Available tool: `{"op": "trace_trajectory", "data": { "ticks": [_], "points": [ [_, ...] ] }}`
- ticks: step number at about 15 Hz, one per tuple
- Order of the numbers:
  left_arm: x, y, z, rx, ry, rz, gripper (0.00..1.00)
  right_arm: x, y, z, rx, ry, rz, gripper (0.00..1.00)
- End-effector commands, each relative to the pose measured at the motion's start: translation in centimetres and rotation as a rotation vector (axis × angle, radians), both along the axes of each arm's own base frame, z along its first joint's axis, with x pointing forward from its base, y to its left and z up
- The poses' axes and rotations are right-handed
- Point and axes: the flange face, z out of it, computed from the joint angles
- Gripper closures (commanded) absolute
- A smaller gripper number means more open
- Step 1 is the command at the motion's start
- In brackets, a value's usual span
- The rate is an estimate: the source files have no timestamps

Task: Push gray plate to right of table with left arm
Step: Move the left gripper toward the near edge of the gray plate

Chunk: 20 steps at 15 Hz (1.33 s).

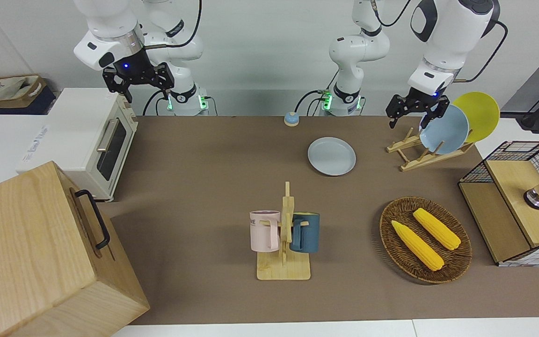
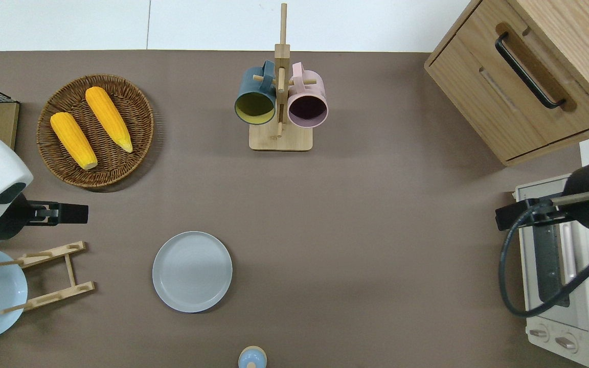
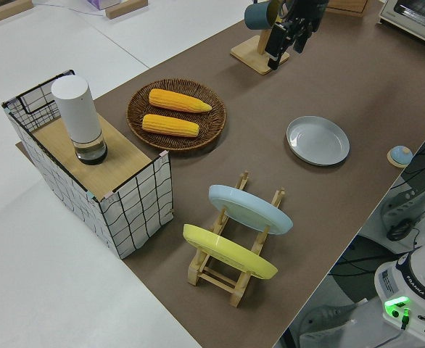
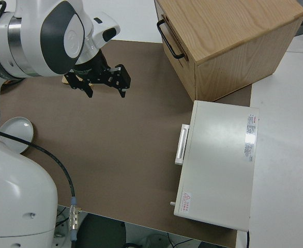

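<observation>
The gray plate [image 1: 331, 156] lies flat on the brown table [image 1: 204, 154], nearer to the robots than the mug stand; it also shows in the overhead view [image 2: 192, 271] and the left side view [image 3: 318, 140]. My left gripper [image 1: 414, 119] is open and empty, up in the air. In the overhead view, the left gripper [image 2: 82, 213] is over bare table between the wicker basket and the plate rack, apart from the gray plate, toward the left arm's end. My right gripper [image 4: 107, 94] is open and the right arm is parked.
A wooden rack [image 1: 414, 152] holds a sky-blue plate [image 1: 447, 128] and a yellow plate [image 1: 482, 112]. A wicker basket [image 1: 461, 262] holds two corn cobs. A mug stand [image 1: 284, 234], wooden cabinet [image 1: 40, 252], toaster oven [image 1: 96, 140], wire shelf [image 1: 522, 206] and small blue bell [image 1: 291, 119] stand around.
</observation>
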Motion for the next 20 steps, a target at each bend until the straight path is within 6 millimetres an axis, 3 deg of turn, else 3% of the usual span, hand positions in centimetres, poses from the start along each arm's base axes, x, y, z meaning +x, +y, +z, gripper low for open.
{"op": "trace_trajectory", "data": {
  "ticks": [1,7,11,20],
  "points": [
    [-0.2,-0.7,0.6,-0.008,0.000,0.032,0.01,-0.3,-0.1,0.4,0.001,0.004,-0.015,0.017],
    [-0.6,-1.0,-0.1,-0.005,0.030,0.025,0.01,-0.3,-0.1,0.4,0.001,0.004,-0.015,0.017],
    [-1.3,-1.5,-1.7,-0.002,0.069,0.014,0.01,-0.3,-0.1,0.4,0.001,0.004,-0.015,0.017],
    [-3.6,-4.1,-9.6,-0.010,0.124,-0.027,0.01,-0.3,-0.1,0.4,0.001,0.004,-0.015,0.017]
  ]
}}
